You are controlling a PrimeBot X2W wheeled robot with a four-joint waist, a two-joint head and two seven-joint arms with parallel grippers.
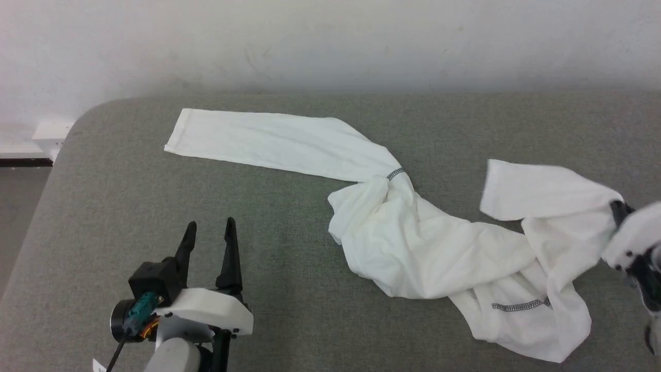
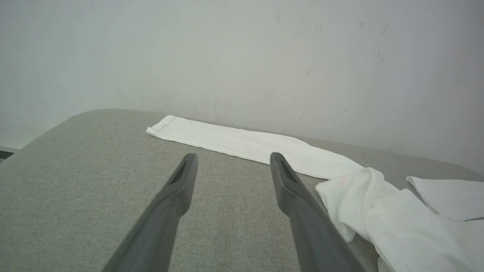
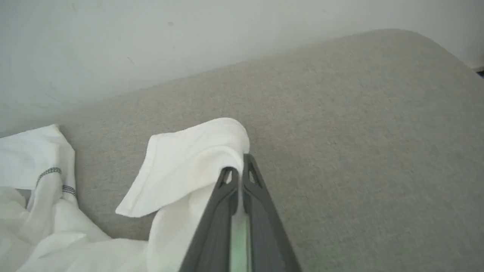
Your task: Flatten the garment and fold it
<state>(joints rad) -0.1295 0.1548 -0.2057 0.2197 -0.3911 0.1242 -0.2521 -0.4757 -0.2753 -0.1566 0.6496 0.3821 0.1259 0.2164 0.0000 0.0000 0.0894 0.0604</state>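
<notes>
Head view: a white shirt (image 1: 428, 243) lies crumpled on the grey padded surface (image 1: 129, 170), its bunched body right of centre (dark zigzag stitching shows at a few seams). One sleeve (image 1: 273, 144) stretches out flat toward the far left corner, near the wall (image 1: 330, 41). The left tool (image 1: 210, 223) hovers at the lower left, well apart from the cloth, its two dark fingers spread wide and holding nothing; the left wrist view shows bare surface between them, with the shirt's body just beside the finger on that view's right.

Right wrist view: the right tool (image 3: 238, 168) is clenched on a fold of the shirt at its right end, and a flap (image 3: 181, 162) of the cloth drapes over the fingertips, lifted off the surface.
</notes>
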